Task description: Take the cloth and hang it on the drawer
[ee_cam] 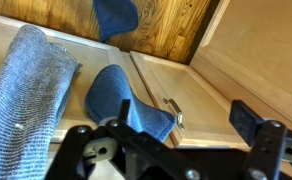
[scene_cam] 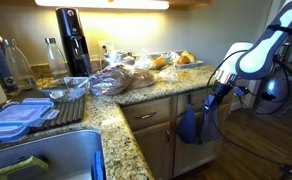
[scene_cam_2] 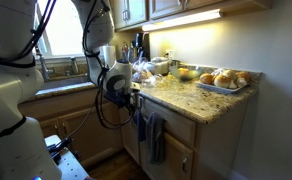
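At the edge of the drawer [scene_cam: 146, 114], the cloth [scene_cam: 189, 126] draped; tool [ee_cam: 171, 132] spread wide just beside.

Speckled granite countertop [scene_cam: 114, 118], pretty cluttered tbh. Tall black appliance [scene_cam: 74, 40] at the back by the wall with a clear bottle [scene_cam: 54, 55] just beside it, bagged bread [scene_cam: 111, 80] mid-counter, a tray of rolls [scene_cam_2: 222, 80] toward the far end, blue-lidded plastic containers [scene_cam: 14, 115] stacked near the sink [scene_cam: 56, 150].

A home kitchen: granite counter [scene_cam: 116, 125], steel sink [scene_cam: 58, 150], oak cabinets [scene_cam: 151, 138]; bread loaves [scene_cam_2: 222, 78].
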`<action>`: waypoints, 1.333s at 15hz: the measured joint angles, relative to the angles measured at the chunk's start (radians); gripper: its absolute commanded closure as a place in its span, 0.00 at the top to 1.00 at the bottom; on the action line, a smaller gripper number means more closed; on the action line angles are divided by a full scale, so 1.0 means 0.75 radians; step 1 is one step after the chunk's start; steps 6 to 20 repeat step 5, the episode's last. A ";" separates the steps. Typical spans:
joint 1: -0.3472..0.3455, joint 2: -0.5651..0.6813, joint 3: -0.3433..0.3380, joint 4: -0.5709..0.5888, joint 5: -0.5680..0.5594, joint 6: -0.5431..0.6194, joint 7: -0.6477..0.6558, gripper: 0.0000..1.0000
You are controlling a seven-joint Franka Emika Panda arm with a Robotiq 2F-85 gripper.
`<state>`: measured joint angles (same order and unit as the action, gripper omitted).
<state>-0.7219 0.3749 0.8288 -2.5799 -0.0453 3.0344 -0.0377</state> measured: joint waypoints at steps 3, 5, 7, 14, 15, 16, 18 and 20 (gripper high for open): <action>-0.056 -0.034 0.064 0.000 0.000 -0.063 0.000 1.00; -0.063 -0.044 0.075 0.000 0.000 -0.076 0.000 1.00; -0.063 -0.044 0.075 0.000 0.000 -0.076 0.000 1.00; -0.063 -0.044 0.075 0.000 0.000 -0.076 0.000 1.00; -0.063 -0.044 0.075 0.000 0.000 -0.076 0.000 1.00; -0.063 -0.044 0.075 0.000 0.000 -0.076 0.000 1.00; -0.063 -0.044 0.075 0.000 0.000 -0.076 0.000 1.00; -0.063 -0.044 0.075 0.000 0.000 -0.076 0.000 1.00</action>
